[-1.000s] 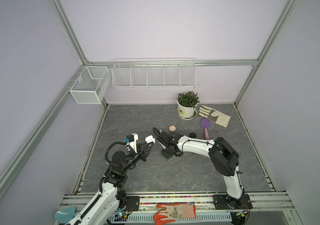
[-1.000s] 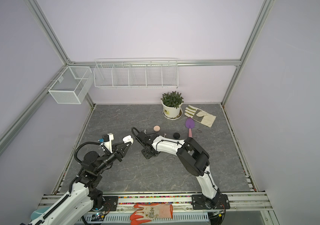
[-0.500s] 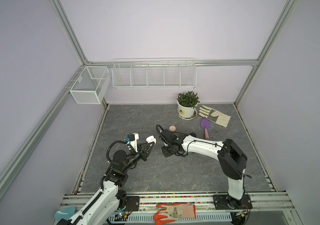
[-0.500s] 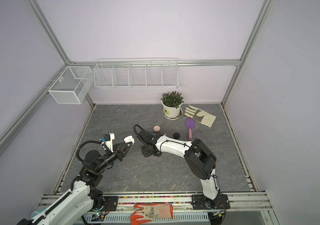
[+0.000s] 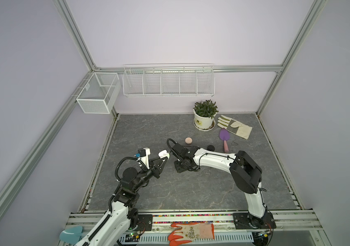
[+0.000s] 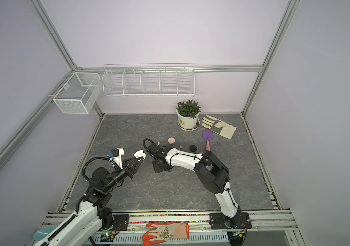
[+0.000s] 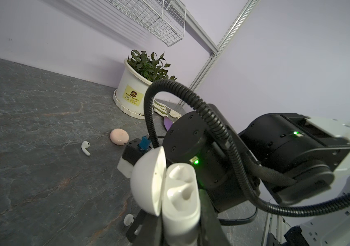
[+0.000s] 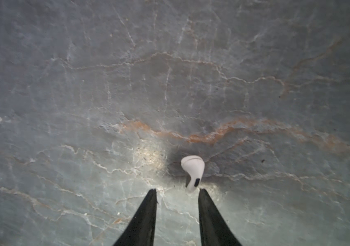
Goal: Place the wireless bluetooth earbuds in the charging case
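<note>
Holding: the left gripper [image 5: 164, 158] has its jaws clamped on a white charging case [image 7: 180, 198], raised above the desk [image 5: 191, 187].
Case lid [image 7: 148, 181]: swung open to one side; two moulded wells show inside, both looking empty.
Right gripper [image 8: 177, 190]: pointing down at the desk just beside the raised case, jaws apart, gripping nothing.
Nearest earbud: a white stemmed earbud [image 8: 192, 170] lies on the desk at the right gripper's tips, its stem end close to one black finger [image 8: 209, 213]; contact cannot be told.
Second earbud: another white earbud [image 7: 85, 148] lies flat on the desk, near a closed round pink case [image 7: 119, 137] but apart from it.
Black case: a closed round black case [image 5: 211, 147] sits on the desk beyond the right arm, between the pink case and a purple trowel [image 5: 224, 138].
Back of desk: a potted plant [image 5: 205, 115] in a white pot, with a pale work glove [image 5: 235, 128] beside it.
</note>
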Action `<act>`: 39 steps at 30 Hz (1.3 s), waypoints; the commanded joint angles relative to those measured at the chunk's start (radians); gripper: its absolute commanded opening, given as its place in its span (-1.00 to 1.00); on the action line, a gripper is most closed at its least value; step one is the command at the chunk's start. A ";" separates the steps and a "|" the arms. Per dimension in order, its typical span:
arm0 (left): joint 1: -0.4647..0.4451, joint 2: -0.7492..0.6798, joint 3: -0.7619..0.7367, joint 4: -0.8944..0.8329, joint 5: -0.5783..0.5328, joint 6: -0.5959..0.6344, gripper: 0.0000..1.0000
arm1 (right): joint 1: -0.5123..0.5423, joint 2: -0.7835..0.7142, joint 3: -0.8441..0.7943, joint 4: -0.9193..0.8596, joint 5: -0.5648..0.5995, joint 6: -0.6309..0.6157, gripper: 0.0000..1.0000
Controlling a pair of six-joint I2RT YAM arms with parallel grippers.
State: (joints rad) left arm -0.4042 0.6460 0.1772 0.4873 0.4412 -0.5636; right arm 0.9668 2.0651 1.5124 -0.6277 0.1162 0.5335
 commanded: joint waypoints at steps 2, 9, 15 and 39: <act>0.002 -0.005 -0.015 0.000 -0.016 0.009 -1.00 | 0.003 0.016 0.038 -0.040 0.043 -0.047 -0.28; 0.001 0.000 -0.013 0.007 -0.012 0.014 -1.00 | -0.001 0.038 0.054 -0.059 0.067 -0.063 -0.28; 0.001 -0.005 -0.012 0.005 -0.012 0.022 -1.00 | -0.007 0.072 0.078 -0.057 0.059 -0.074 -0.32; 0.001 -0.012 -0.012 -0.009 -0.025 0.036 -1.00 | -0.026 0.122 0.106 -0.072 0.061 -0.090 -0.37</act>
State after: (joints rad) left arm -0.4042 0.6456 0.1764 0.4870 0.4267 -0.5434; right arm 0.9470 2.1548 1.6058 -0.6807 0.1722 0.4438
